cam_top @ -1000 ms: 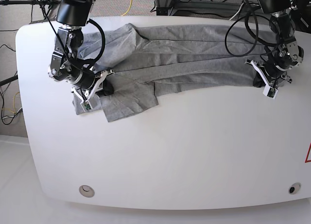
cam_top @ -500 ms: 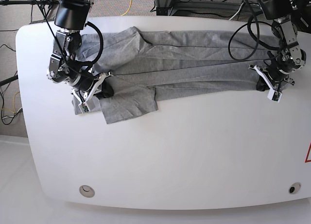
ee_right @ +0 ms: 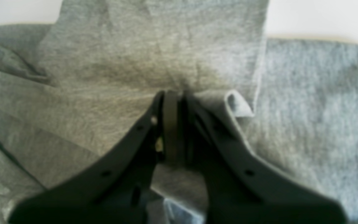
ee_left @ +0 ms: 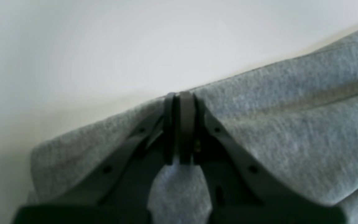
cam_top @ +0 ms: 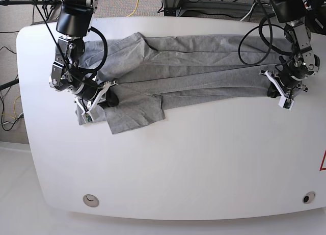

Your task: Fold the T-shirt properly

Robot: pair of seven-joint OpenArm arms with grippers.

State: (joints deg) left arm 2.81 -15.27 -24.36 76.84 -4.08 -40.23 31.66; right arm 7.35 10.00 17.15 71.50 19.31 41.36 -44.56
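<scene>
While its sleeve spreads toward seven o'clock, the heather-grey T-shirt point(cam_top: 204, 74) lies in long folds across the white surface point(cam_top: 178, 163), from ten o'clock to two o'clock. The right end effector point(cam_top: 111, 100), at ten o'clock, pinches a fold near the sleeve; the left end effector point(cam_top: 279, 91), at two o'clock, is closed on the near edge.

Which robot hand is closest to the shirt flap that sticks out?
The right hand: it's beside the flap, while the left hand is at the shirt's other end.
</scene>
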